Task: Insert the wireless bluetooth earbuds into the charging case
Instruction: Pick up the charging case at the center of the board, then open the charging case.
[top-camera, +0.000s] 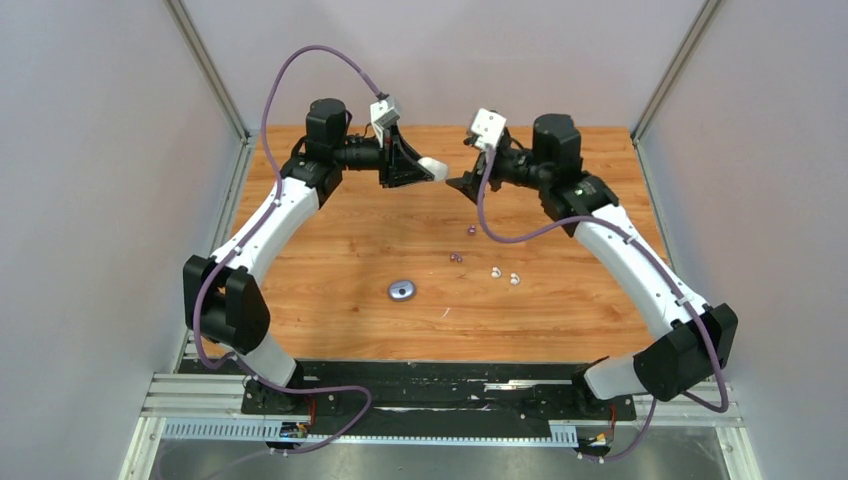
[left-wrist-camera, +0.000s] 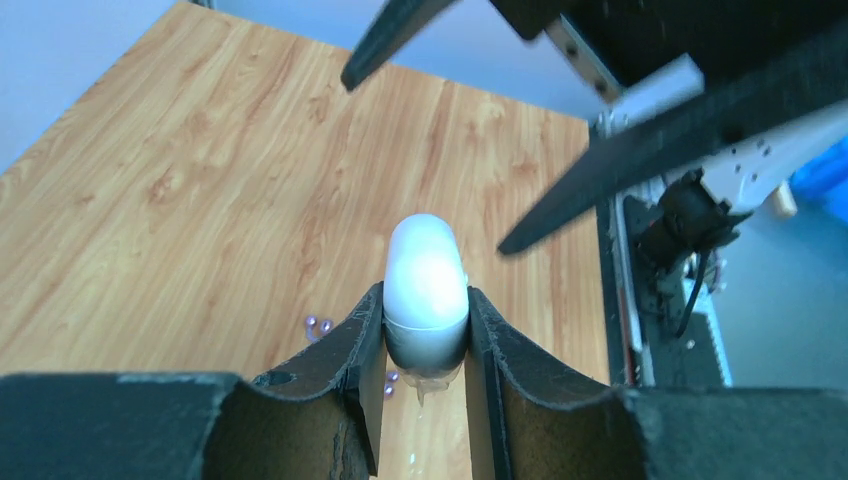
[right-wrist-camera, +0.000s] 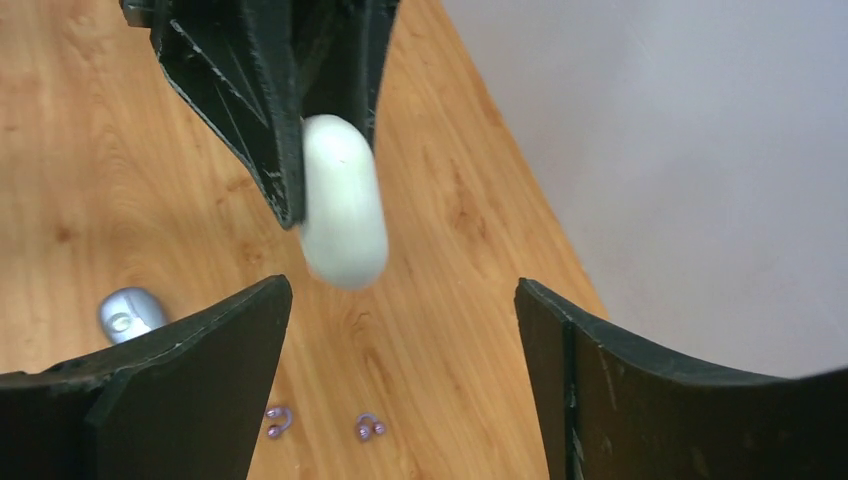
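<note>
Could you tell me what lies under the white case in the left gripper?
The glossy white pebble-shaped case, shut in the left gripper, hangs above the wooden table; tiny dark purple earbuds lie farther off. The gripper hides the spot directly beneath.

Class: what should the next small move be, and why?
Probably the right gripper advances onto the free end of the white case to open it: its jaws stand wide facing the case, the left gripper pinches the other end, and the earbuds lie on the table.
</note>
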